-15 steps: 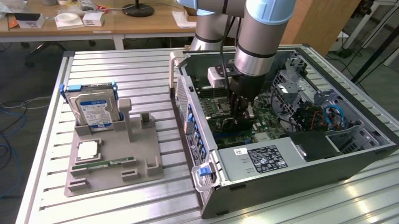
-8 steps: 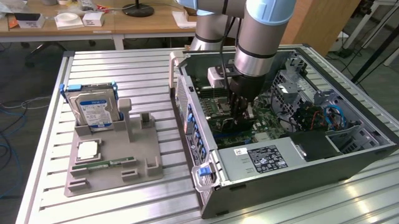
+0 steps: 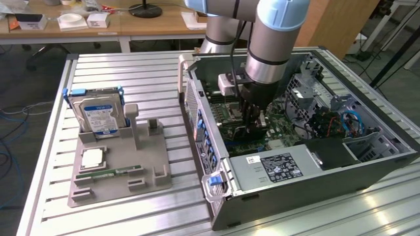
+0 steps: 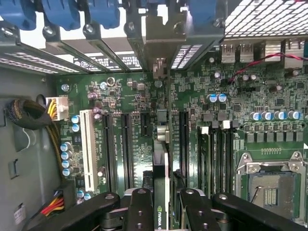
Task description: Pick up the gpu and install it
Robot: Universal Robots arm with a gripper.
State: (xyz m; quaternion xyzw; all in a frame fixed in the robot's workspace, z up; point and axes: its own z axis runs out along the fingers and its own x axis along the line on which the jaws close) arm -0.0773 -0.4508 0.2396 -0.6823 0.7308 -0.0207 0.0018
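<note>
My pincer (image 4: 161,211) is clamped on the gpu (image 4: 161,159), edge-on above the motherboard (image 4: 269,101); seating it needs slot (image 4: 161,126) alignment.

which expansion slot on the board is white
The long white slot nearest the yellow-wired power connector; the other expansion slots beside it are black.

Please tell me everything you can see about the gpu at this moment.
The gpu is seen edge-on in the wrist view: a thin card standing upright, with a dark face carrying a green logo and a silver metal end bracket toward the case's rear slots. The gripper holds it between its black fingers. It sits over the green motherboard, in line with the long black slots. In the exterior view it is inside the open computer case, under the arm.
</note>
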